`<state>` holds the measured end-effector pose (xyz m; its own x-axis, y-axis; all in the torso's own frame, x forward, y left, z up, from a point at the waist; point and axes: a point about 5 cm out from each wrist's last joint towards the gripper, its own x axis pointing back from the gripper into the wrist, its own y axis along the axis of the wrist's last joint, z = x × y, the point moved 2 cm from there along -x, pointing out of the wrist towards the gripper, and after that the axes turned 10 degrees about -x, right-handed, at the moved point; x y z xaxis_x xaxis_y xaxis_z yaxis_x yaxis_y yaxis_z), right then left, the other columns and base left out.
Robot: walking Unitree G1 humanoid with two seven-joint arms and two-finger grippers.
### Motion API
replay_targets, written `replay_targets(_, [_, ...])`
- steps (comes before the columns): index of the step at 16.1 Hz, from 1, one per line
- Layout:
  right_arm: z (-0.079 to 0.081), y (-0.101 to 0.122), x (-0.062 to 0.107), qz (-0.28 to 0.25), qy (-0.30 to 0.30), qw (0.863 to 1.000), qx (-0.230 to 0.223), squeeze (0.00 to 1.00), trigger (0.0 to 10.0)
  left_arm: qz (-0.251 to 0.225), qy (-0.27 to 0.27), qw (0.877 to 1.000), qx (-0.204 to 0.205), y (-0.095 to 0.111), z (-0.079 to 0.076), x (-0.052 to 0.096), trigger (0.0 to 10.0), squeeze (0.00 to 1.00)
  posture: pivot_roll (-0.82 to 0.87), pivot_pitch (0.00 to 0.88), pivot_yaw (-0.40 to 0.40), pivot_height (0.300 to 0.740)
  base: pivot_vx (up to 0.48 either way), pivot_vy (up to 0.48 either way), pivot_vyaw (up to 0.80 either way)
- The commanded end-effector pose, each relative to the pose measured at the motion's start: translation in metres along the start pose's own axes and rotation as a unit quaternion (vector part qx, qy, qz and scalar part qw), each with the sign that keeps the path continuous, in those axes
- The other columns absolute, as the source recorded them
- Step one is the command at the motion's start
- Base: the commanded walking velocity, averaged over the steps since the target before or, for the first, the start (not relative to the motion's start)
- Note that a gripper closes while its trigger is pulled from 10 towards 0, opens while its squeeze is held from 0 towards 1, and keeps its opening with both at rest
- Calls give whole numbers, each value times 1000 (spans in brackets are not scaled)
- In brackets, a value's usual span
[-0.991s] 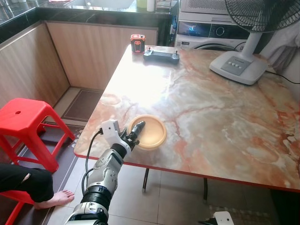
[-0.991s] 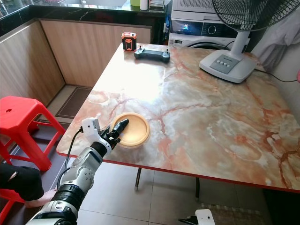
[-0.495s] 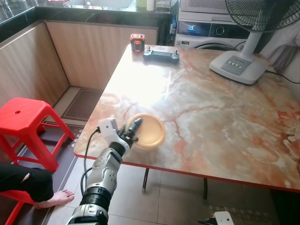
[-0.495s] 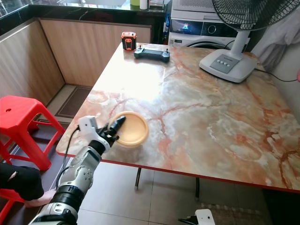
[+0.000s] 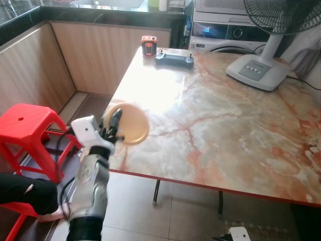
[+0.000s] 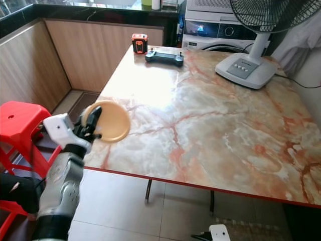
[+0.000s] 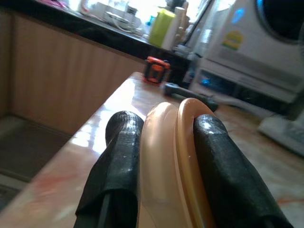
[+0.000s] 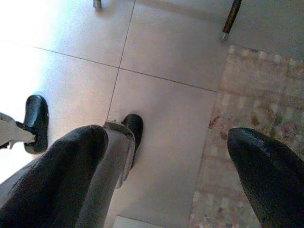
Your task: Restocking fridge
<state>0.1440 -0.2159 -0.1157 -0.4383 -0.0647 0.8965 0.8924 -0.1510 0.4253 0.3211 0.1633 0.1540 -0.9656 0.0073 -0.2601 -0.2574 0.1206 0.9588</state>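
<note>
- Orange-tan plate (image 5: 128, 123) is sitting pinched in the left gripper (image 5: 113, 125), tilted up on its edge and hanging in the air just off the near left corner of the marble table (image 5: 225, 125), not touching the top.
- Left wrist view is giving the close-up you don't get from the head cam: 2 black fingers (image 7: 118, 156) are clamping either side of the plate's rim (image 7: 173, 156), closed tight on it with no gap.
- Head views are showing the bigger picture instead: the silver left arm (image 5: 90, 186) is reaching up from below the table edge, with a red stool (image 5: 25, 125) off to the robot's left.
- Far end of the table is holding a small orange and black gadget (image 5: 147, 45) right beside a dark handheld controller (image 5: 174, 57), and a white standing fan base (image 5: 256, 70) is resting well apart from them on the right side.
- A washing machine (image 6: 220, 35) is standing behind the table.
- Right wrist view is pointing down at the tiled floor (image 8: 156, 95) and a patterned mat (image 8: 247, 118); the right gripper (image 8: 185, 175) is hanging idle with its 2 fingers spread wide and nothing between them.
- A person's bare foot (image 5: 55, 213) is resting on the floor near the stool.
</note>
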Motion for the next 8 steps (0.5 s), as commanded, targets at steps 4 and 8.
replay_targets(4, [-5, -3, 2, -5, -12, 1000, -13, 0, 10000, -14, 18, 997, -68, 16, -4, 14, 10000, 0, -4, 0, -5, 740, 0, 0, 0])
replay_targets(8, [-6, -6, 2, -6, -13, 1000, -16, 0, 10000, -13, -24, 994, -108, 23, -32, 43, 10000, 0, -6, 0, 10, 740, 0, 0, 0])
